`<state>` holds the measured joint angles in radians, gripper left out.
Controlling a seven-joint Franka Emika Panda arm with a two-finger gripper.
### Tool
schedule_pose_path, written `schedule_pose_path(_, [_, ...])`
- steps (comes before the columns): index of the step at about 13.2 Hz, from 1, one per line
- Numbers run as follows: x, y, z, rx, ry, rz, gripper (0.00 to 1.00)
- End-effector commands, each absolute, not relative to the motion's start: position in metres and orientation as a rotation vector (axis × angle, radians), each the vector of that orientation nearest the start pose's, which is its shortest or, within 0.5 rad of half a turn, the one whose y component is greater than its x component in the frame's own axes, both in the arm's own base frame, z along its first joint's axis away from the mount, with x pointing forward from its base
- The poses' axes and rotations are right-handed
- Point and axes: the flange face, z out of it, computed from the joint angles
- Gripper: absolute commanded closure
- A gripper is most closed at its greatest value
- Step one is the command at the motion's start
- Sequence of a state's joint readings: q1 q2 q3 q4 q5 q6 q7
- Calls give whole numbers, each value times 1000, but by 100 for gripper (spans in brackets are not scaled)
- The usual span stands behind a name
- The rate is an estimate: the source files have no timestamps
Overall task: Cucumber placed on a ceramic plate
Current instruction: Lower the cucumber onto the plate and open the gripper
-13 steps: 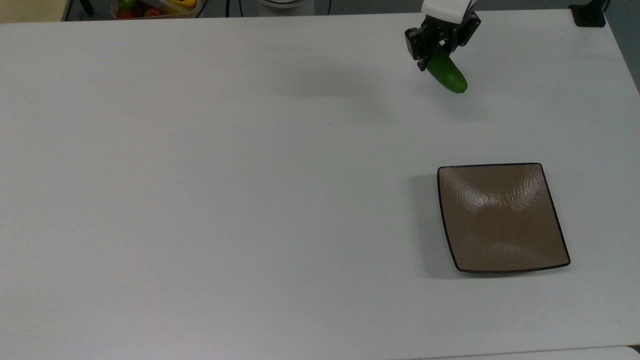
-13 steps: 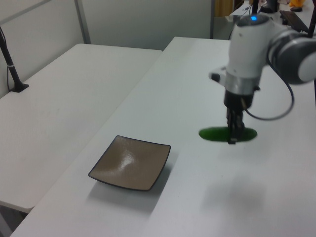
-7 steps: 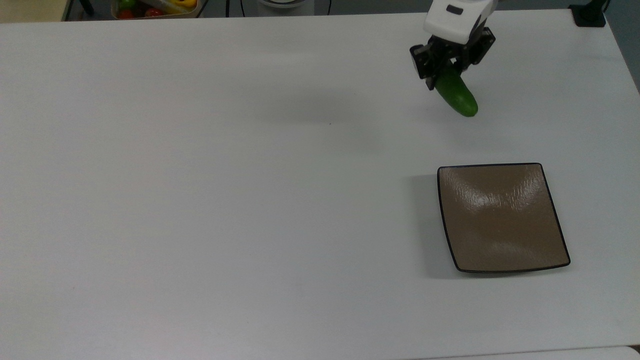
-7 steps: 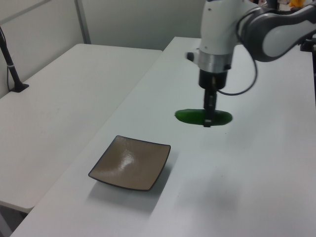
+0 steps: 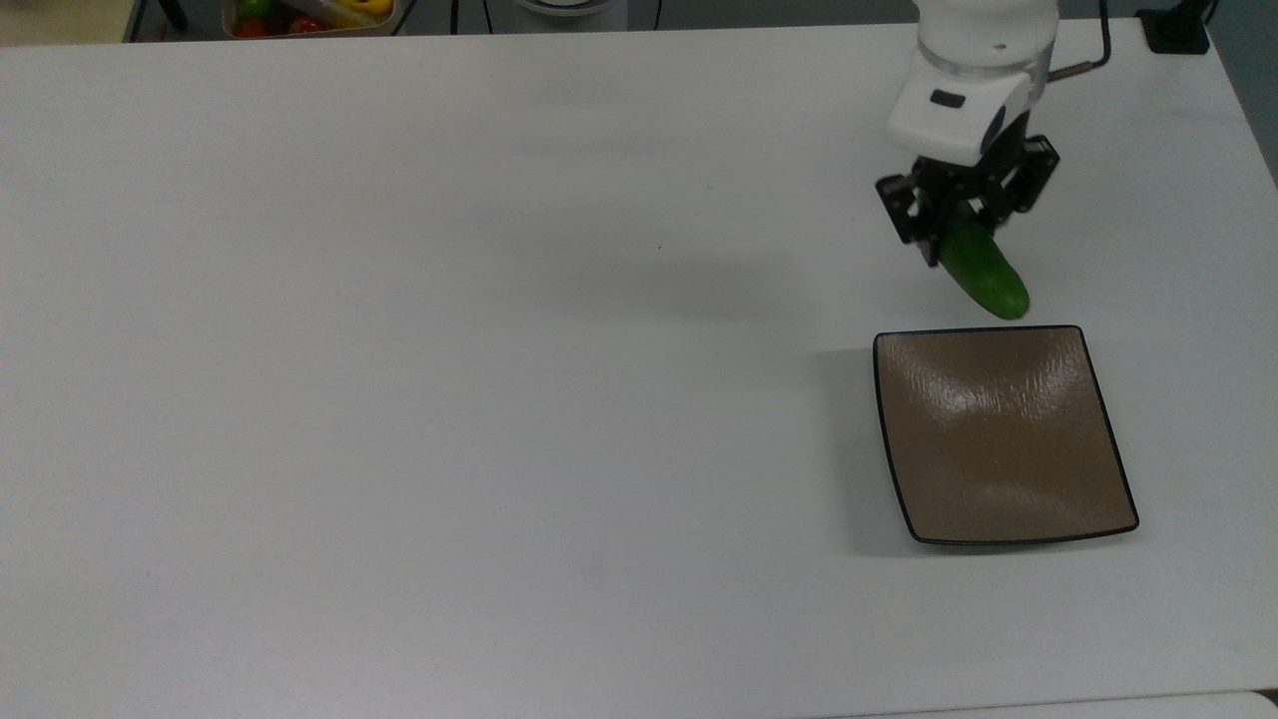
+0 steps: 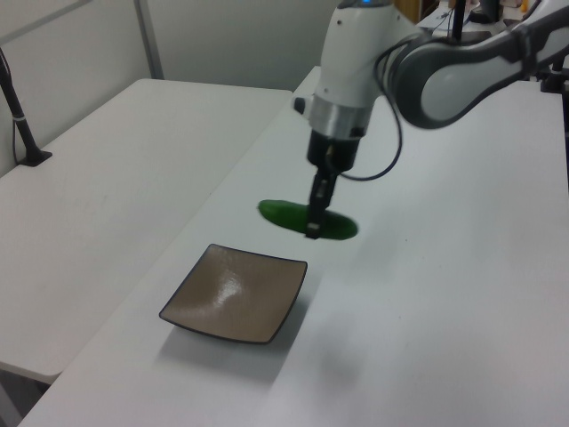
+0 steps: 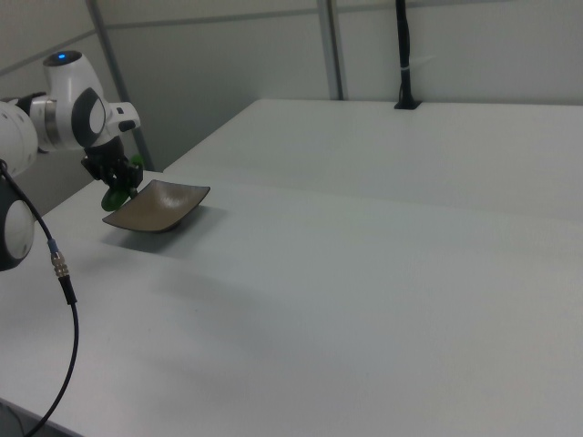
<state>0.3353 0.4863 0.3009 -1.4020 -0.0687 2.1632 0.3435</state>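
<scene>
— While carried toward the ceramic plate [image 5: 1003,439], moved how far?
— Brought from well up the table [image 5: 449,350] to just short of the plate's far rim in the top view, lower tip nearly over the edge.
— And the gripper [image 5: 963,215]?
— Clamped on the cucumber [image 5: 983,275] near its middle, held level above the surface in the left view.
— So, for the task?
— Probably only a short carry and a release left; plate bare, nothing set down yet.

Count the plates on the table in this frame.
1. A brown square plate sits near the top view's right edge, empty. The end effector holds the cucumber just beyond the plate's far rim. No other plate shows.
</scene>
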Motion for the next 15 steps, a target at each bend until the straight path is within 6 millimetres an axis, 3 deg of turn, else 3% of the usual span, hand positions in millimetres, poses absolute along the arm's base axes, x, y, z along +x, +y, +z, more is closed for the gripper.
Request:
schedule_pose_path(1, [623, 415, 448, -2828, -306, -472, 97])
schedule_pose_path(6, [640, 429, 406, -2770, -261, -609, 96])
schedule_pose_path(12, [661, 431, 358, -2729, -247, -737, 93])
schedule_pose_path(15, [659, 438, 336, -2707, -250, -754, 81])
